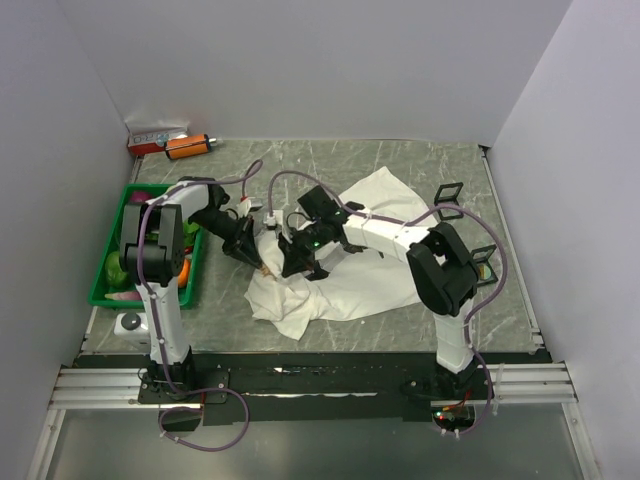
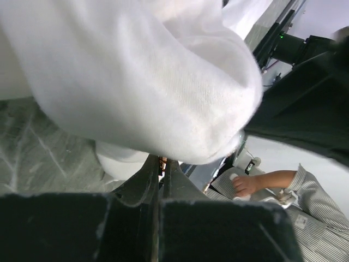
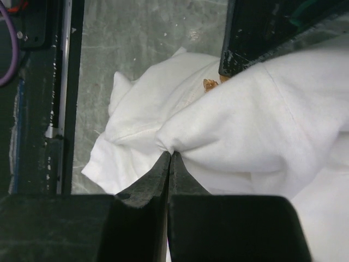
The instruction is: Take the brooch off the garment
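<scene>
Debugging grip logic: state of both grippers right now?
Left gripper: closed, pinching the brooch at its tips.
Right gripper: closed on a fold of the garment.

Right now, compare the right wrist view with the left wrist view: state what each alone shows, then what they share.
Only the right wrist view: the brooch, orange-gold against the cloth, and the right tool shut on a fold of the garment. Only the left wrist view: the left tool shut beneath a hanging bulge of cloth, with an orange speck at its tips too small to identify, and a person's hand in the background. Both: the white garment and the grey marbled table.
</scene>
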{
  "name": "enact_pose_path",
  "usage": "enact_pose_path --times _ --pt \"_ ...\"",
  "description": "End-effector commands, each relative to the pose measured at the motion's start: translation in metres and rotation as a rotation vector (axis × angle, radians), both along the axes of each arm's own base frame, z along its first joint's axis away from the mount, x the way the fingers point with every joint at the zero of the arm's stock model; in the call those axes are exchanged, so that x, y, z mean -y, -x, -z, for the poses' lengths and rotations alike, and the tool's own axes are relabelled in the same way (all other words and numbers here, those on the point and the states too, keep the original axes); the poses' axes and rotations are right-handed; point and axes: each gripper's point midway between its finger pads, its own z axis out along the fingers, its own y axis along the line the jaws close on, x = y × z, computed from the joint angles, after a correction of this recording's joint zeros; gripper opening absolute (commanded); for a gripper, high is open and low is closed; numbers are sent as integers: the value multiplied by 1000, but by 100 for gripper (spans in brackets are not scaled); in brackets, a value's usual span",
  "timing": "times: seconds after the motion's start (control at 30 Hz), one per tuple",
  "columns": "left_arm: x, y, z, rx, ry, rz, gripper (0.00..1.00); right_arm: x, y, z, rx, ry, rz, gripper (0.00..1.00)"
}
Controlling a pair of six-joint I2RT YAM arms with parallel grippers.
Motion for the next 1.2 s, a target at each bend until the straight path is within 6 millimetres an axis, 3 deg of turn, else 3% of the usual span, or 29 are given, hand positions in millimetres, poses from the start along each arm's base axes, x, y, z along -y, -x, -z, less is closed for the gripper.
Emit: enact_pose_path --times 0.0,0.07,0.13,0.17,0.27,0.4,0.43,0.57,0.67,0.83,1.1,1.17 --pt "-6 4 -6 59 -16 13 1 11 -46 -81 35 -123 148 0" --pt "-10 8 -2 78 -33 23 1 23 -77 -102 52 -148 214 0" --pt "-14 16 -1 89 -57 31 1 33 -99 -103 62 -137 255 0" --pt "-15 17 -1 105 -58 34 1 33 -111 -113 96 -145 262 0" --pt "-16 21 -13 162 -55 45 1 41 -135 -99 116 -81 343 2" --pt "-14 15 -44 294 -35 53 1 45 -153 -106 152 -79 417 34" --pt "-13 14 -51 317 -21 55 1 45 -152 -108 152 -83 425 41" --pt "-8 -2 -74 414 19 73 1 46 -139 -117 127 -111 397 45" --pt "-7 -11 -77 419 28 77 1 50 -128 -104 93 -83 387 43" --pt "10 -20 -77 411 80 101 1 56 -100 -110 76 -123 288 44" --pt "44 -32 -82 489 159 192 1 49 -98 -119 45 -188 238 50" --pt "48 -35 -83 495 162 190 1 46 -101 -119 7 -183 274 59"
